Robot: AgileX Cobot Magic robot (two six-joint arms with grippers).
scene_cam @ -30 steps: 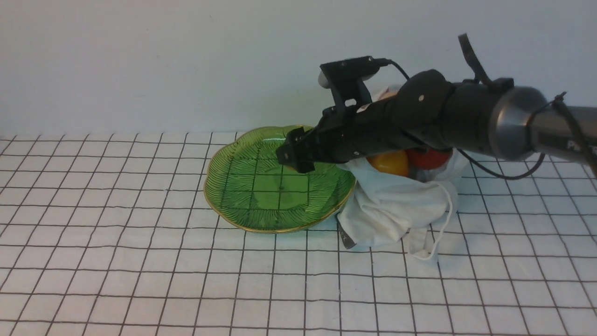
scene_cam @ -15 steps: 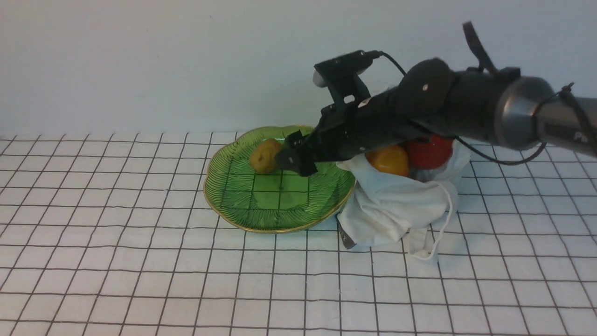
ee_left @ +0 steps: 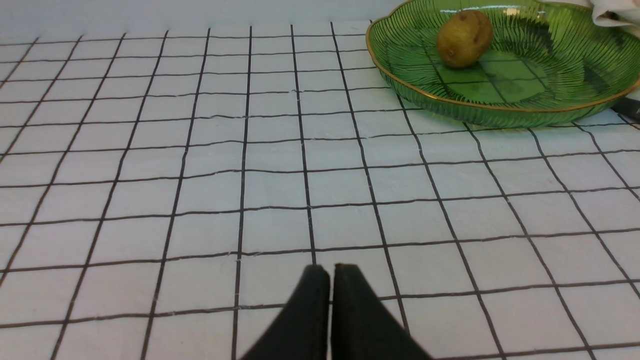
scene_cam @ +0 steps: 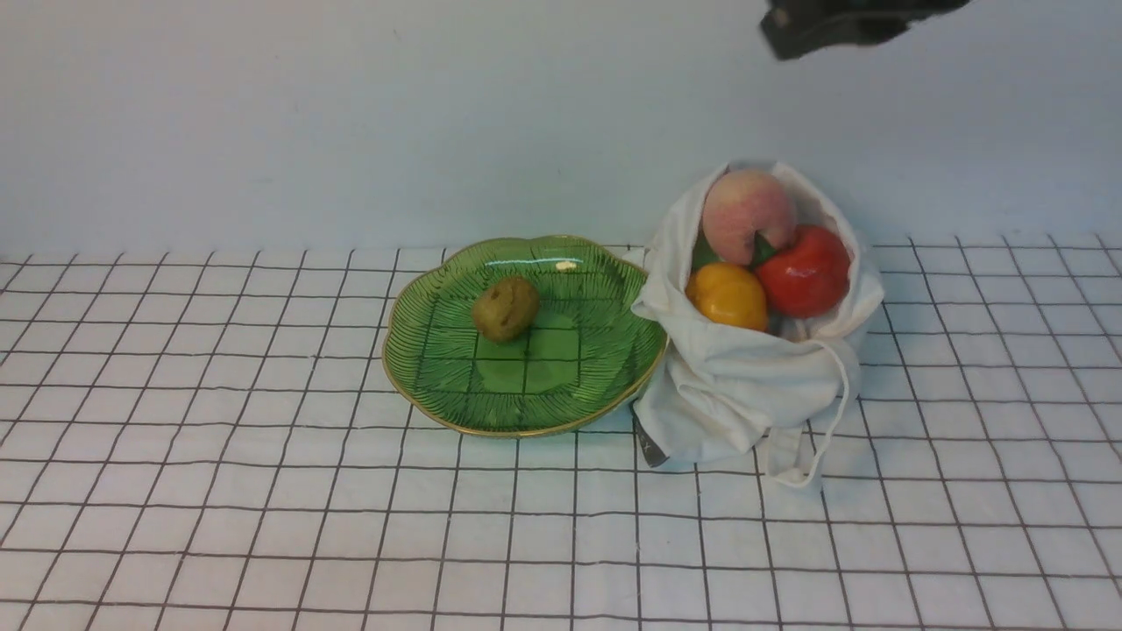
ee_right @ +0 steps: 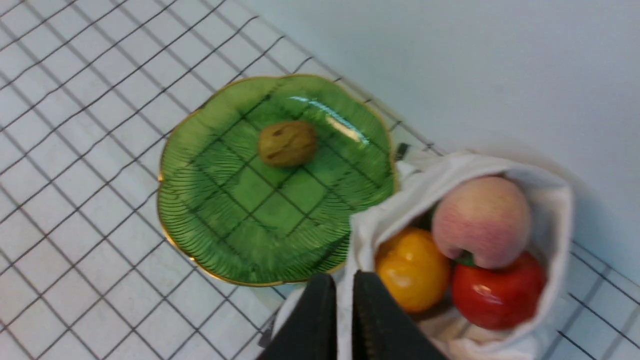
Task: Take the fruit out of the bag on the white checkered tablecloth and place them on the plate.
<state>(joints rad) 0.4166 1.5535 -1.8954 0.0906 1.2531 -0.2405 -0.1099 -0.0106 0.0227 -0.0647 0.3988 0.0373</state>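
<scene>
Low over the white checkered tablecloth (ee_left: 150, 150), my left gripper (ee_left: 331, 272) has its fingers pressed together on nothing. Farther out, the plate (scene_cam: 605, 368) carries 1 brownish-green fruit (scene_cam: 506, 308). Against its right edge the bag (scene_cam: 736, 394) sits open with 3 fruits inside: a yellow-orange one (scene_cam: 727, 296), a red one (scene_cam: 806, 272) and the peach (scene_cam: 745, 215) on top. High above the bag, my right gripper (ee_right: 340, 280) is all but closed and empty.
</scene>
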